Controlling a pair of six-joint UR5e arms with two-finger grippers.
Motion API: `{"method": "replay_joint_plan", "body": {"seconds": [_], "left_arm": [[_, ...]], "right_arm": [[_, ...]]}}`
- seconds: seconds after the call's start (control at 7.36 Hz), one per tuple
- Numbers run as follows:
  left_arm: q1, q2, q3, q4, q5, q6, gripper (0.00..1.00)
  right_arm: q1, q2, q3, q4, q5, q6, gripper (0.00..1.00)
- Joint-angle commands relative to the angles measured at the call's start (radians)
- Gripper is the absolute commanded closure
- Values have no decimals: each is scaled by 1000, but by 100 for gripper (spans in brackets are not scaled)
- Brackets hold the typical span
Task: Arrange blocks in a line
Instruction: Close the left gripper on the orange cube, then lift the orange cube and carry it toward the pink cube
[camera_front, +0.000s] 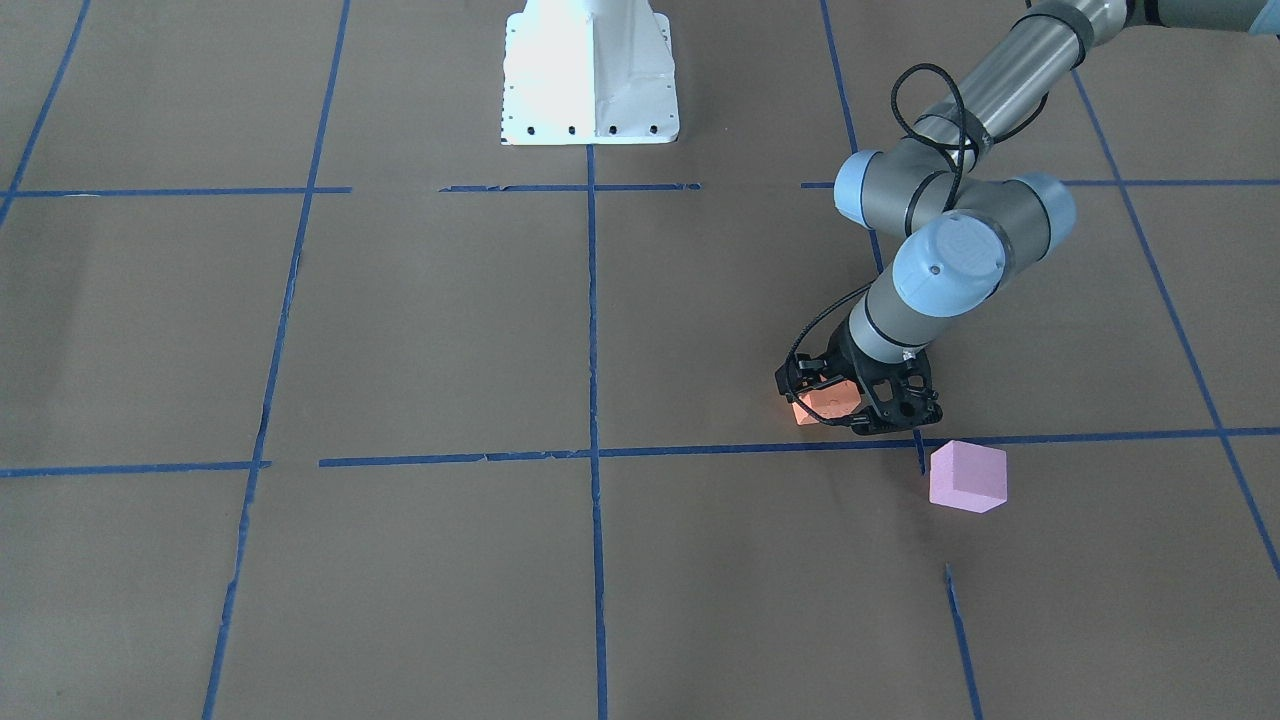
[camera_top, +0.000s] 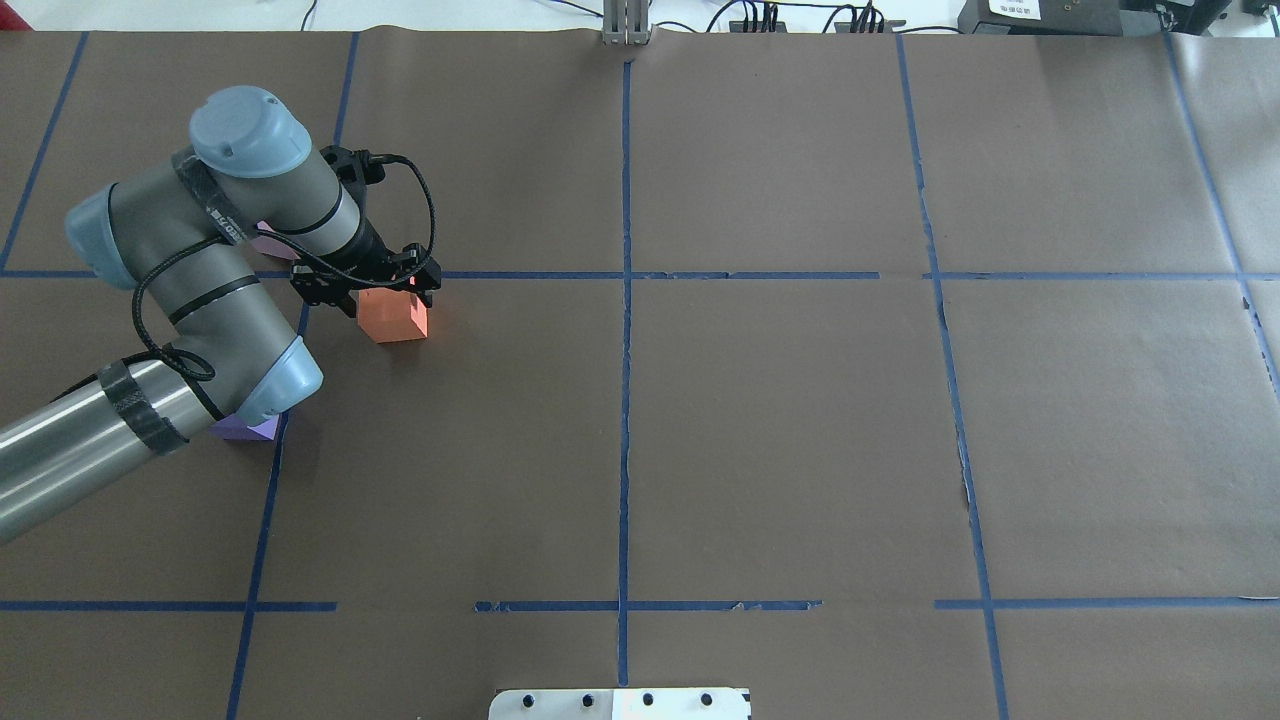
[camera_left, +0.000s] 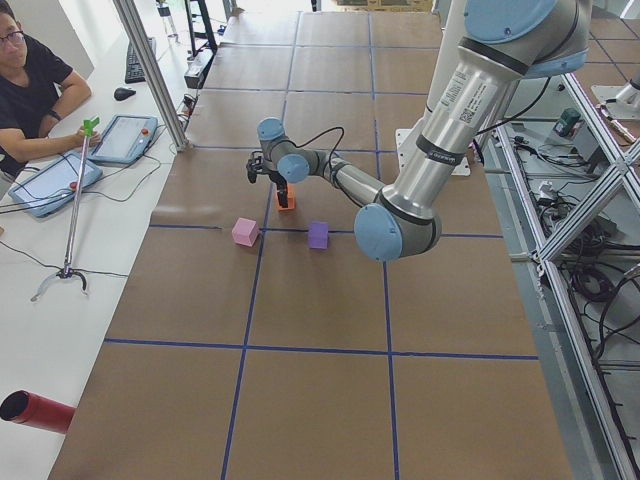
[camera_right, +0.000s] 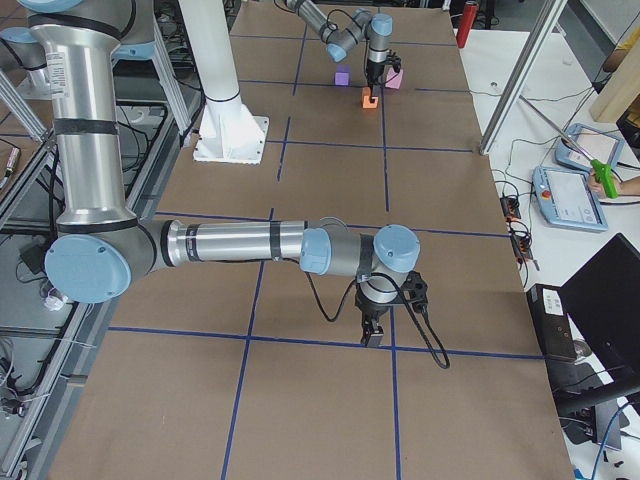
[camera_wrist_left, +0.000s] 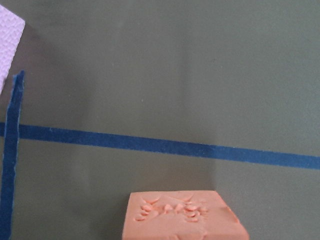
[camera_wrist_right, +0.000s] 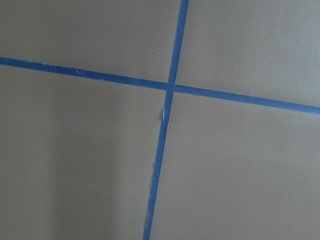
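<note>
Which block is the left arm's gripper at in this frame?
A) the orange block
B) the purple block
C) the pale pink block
A: the left gripper is down over the orange block, while the pink block and the purple block sit apart from it on the table.

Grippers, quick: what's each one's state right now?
Left gripper: open at the orange block.
Right gripper: open and empty.
</note>
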Motion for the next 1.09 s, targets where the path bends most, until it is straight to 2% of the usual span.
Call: {"method": "replay_joint_plan", "body": {"seconds": [0.0, 0.14, 0.41, 0.54, 0.68, 0.95], "left_arm": [[16, 3, 6, -22, 23, -3, 8], [16, 7, 1, -30, 24, 3, 26], [15, 6, -5, -38, 23, 4, 79], [-8, 6, -37, -25, 17, 6, 90], [-46, 7, -101, 52, 13, 11, 93], [-94, 9, -265, 282, 13, 145, 96]], "right_arm": [[0, 0, 0, 0, 0, 0, 0], [0, 0, 0, 0, 0, 0, 0], [0, 0, 0, 0, 0, -2, 0], [0, 0, 0, 0, 0, 0, 0], [0, 0, 0, 0, 0, 0, 0], [0, 0, 1, 0, 0, 0, 0]]}}
